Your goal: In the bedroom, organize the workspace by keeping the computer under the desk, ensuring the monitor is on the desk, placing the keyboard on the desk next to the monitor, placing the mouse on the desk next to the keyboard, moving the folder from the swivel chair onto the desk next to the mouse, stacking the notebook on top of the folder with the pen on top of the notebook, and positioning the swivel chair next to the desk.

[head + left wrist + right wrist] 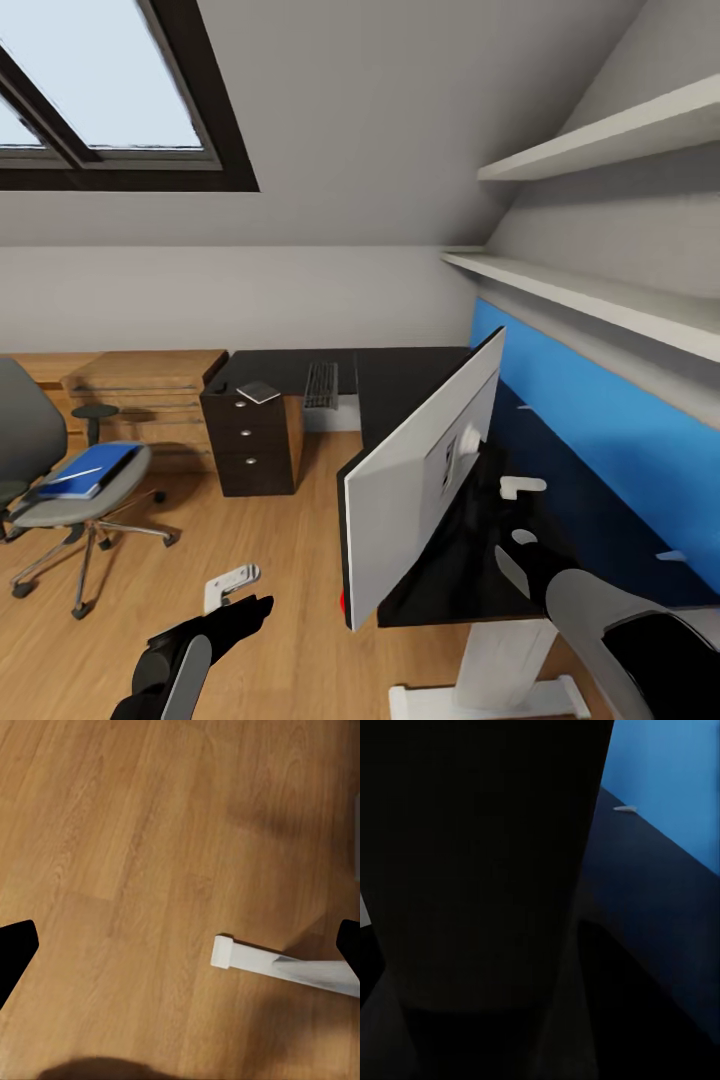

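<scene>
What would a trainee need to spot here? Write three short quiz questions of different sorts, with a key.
1. True or false: the blue folder lies on the chair.
2. Which thing lies on the far end of the desk, above the drawers?
A. the keyboard
B. a lamp
C. a mug
3. Fill in: the monitor is held up over the desk with its white back toward the ____.

Key: 1 true; 2 A; 3 camera.

Glossy black desk (400, 385) top; matt wood-plank floor (290, 560).
</scene>
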### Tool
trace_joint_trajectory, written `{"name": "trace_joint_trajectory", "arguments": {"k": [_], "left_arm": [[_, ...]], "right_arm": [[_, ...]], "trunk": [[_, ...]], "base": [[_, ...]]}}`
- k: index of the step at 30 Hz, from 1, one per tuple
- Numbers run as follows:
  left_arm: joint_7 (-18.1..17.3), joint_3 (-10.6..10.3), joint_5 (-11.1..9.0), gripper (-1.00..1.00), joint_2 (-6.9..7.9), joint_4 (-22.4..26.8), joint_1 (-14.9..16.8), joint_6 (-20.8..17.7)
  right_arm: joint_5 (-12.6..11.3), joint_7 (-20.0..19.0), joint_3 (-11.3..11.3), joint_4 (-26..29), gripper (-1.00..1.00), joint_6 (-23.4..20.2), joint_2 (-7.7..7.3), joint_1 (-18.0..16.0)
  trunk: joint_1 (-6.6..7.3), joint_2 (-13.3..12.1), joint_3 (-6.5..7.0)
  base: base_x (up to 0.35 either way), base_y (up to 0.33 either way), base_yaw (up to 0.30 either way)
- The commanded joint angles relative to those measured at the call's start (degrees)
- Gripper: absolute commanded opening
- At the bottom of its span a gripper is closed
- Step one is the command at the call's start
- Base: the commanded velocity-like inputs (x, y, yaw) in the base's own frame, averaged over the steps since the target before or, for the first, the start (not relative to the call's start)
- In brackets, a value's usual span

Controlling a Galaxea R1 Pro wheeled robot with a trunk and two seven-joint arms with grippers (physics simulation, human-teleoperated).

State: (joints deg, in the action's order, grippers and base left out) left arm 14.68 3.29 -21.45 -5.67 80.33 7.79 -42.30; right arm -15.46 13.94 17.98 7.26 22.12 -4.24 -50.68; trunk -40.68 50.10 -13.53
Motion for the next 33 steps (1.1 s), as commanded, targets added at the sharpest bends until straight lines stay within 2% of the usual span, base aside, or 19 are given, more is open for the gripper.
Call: {"name": "trace_joint_trajectory", "arguments": {"k": [1,21,33], "left_arm": [[0.43,0.09,-0.61,1.00,-0.04,0.09,0.03,-0.23],[0.60,0.14,-0.61,1.00,-0.04,0.09,0.03,-0.23],[0.61,0.14,-0.61,1.00,-0.04,0.09,0.03,-0.17]], "right_arm": [[-1.83,0.39,2.50,-0.50,-1.00,0.56,-0.06,-0.03],[-1.83,0.39,2.50,-0.41,-1.00,0.56,-0.06,-0.03],[-1.80,0.39,2.50,-0.41,-1.00,0.56,-0.06,-0.03]], "trunk": [[-0.02,0.05,-0.09],[-0.02,0.05,-0.09],[-0.02,0.05,-0.09]], "base": [[0.017,-0.054,0.000],[0.006,-0.010,0.000],[0.193,-0.129,0.000]]}}
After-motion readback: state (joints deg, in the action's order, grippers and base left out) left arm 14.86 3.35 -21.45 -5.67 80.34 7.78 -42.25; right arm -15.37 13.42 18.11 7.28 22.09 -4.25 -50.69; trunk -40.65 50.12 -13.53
